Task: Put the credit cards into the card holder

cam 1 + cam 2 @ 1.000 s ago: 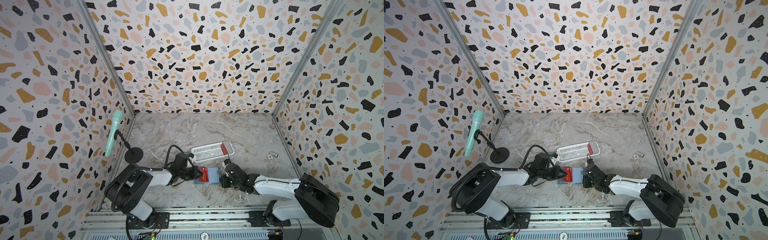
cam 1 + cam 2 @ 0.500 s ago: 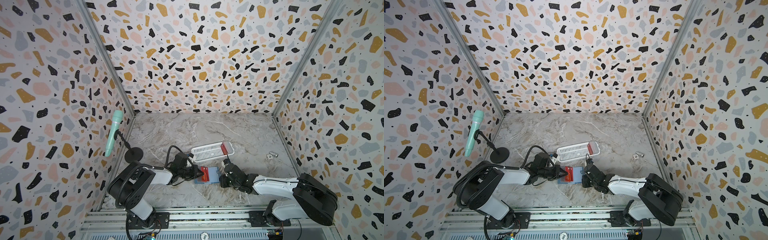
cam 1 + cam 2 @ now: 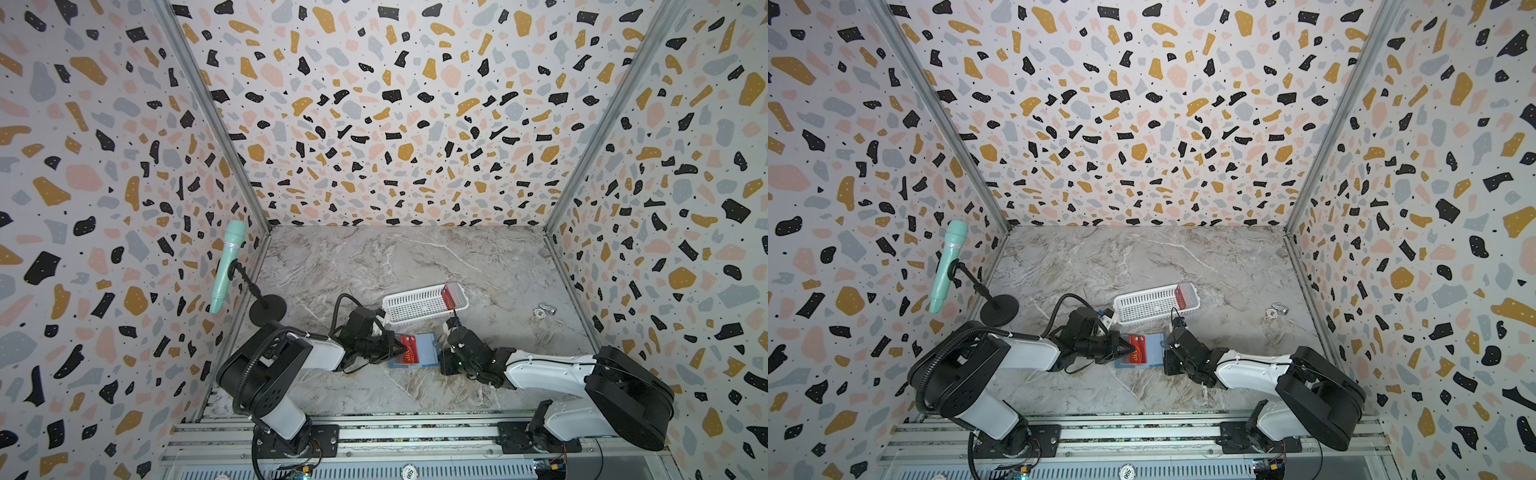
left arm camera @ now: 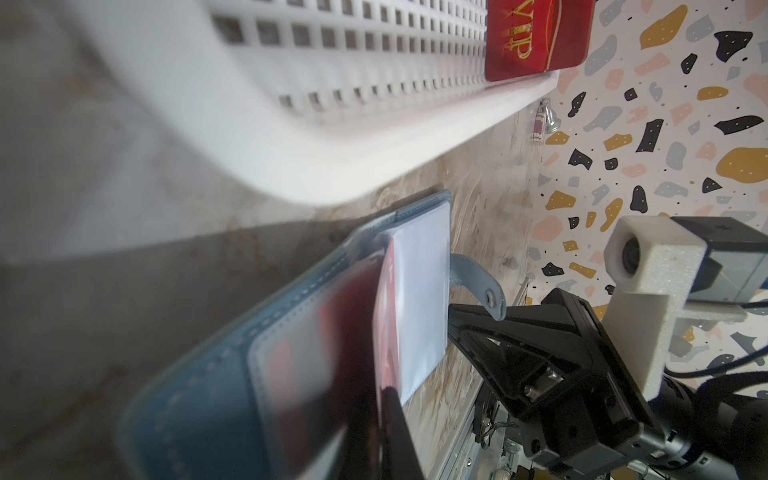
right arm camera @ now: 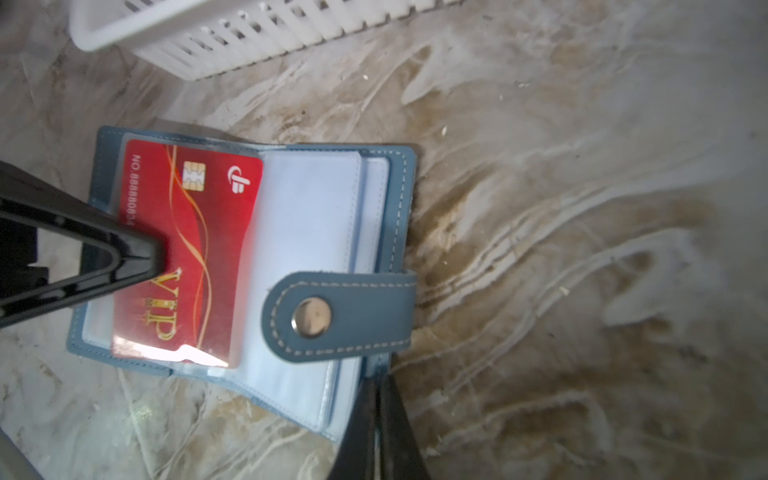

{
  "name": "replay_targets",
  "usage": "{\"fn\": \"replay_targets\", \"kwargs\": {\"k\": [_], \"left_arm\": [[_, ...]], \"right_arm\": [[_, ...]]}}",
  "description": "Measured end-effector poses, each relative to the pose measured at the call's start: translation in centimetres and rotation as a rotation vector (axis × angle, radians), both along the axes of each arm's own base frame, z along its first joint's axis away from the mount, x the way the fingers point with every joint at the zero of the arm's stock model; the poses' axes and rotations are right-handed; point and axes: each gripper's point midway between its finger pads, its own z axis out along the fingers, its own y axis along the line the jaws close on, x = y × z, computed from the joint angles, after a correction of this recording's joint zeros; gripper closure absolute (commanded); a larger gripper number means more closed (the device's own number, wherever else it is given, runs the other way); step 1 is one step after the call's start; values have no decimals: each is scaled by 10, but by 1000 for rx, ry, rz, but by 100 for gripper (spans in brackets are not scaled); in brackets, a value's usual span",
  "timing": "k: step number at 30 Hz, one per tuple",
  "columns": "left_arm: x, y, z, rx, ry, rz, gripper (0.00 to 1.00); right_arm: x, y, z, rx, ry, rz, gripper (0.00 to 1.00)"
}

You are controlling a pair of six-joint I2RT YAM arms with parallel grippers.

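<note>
Card holder (image 5: 360, 337): stitched blue leather, clear sleeves (image 5: 307, 224), red card (image 5: 191, 249).

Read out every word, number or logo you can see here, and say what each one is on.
"VIP": gold, on the red card in the card holder.
"NO.8888...": that card's edge; later digits blurred, the end hidden by the left gripper.
White logo beside its chip: no letters.
"VIP": on the second red card, in the white basket.
Round badge, bottom of a top view: too small to read.
</note>
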Motion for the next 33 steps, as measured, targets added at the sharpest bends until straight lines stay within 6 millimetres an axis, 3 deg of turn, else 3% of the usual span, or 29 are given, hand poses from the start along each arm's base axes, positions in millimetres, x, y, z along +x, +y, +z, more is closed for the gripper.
{"fn": "replay_targets", "kwargs": {"k": [15,33], "left_arm": [[0,2,0,-17,42,51,100],[-2,-6,1,-33,34,-15,100]], "right_arm": [[1,0,0,-3,-4,-2,94],[2,1,0,-6,-3,-2,95]]}}
